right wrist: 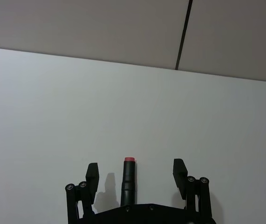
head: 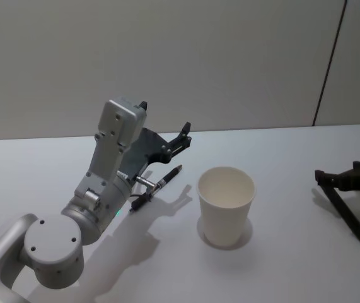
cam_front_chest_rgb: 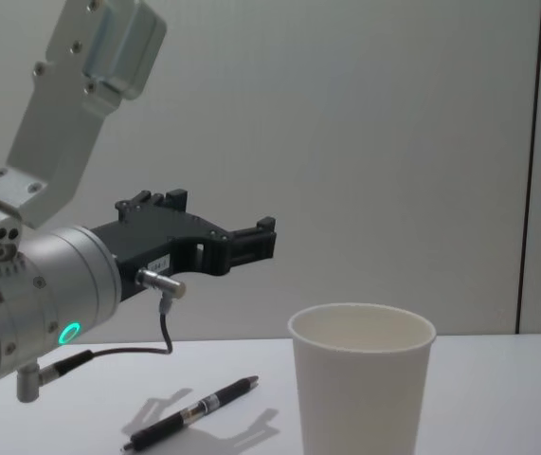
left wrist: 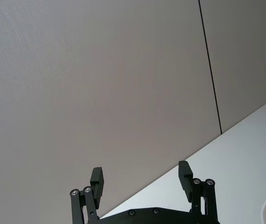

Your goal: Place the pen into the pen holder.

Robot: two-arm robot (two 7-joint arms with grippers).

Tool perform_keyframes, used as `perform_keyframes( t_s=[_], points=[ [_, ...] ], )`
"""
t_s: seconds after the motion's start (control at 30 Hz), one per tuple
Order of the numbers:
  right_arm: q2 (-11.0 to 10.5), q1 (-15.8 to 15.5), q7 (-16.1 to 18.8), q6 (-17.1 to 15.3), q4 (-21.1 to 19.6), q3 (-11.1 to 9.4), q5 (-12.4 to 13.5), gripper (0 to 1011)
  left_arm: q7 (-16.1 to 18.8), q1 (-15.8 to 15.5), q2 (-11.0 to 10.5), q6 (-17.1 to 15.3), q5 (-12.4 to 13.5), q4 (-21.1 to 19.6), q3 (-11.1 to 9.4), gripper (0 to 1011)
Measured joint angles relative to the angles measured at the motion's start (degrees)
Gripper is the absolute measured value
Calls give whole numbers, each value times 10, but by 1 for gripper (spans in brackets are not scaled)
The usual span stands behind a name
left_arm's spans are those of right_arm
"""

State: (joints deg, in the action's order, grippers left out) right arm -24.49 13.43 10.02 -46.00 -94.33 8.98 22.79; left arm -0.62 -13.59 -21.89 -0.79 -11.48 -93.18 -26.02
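The pen holder (head: 226, 205), a white paper cup, stands upright in the middle of the table, and its front fills the lower chest view (cam_front_chest_rgb: 363, 379). A black pen (head: 157, 187) lies flat to its left (cam_front_chest_rgb: 194, 412). My left gripper (head: 164, 120) hangs open above that pen with nothing between its fingers, aimed at the wall (left wrist: 141, 170) (cam_front_chest_rgb: 237, 223). At the right edge, my right gripper (head: 338, 170) is open and low over a second black pen with a red end (head: 347, 214). This pen lies on the table between the open fingers (right wrist: 129, 182).
The white table (head: 293, 151) runs back to a grey wall with a dark vertical seam (head: 331, 63). A cable (cam_front_chest_rgb: 128, 353) loops from the left wrist down toward the table.
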Motion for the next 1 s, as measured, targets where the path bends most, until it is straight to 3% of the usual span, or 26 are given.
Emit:
perform_keyframes(
  t_s=[0.33,1.0],
  points=[
    [14,9,4,3,27,16,-20,1001,0,0,0,0,0,0,0,1001],
    [39,21,0,13,66,32,-29,988,0,0,0,0,0,0,0,1001]
  ],
)
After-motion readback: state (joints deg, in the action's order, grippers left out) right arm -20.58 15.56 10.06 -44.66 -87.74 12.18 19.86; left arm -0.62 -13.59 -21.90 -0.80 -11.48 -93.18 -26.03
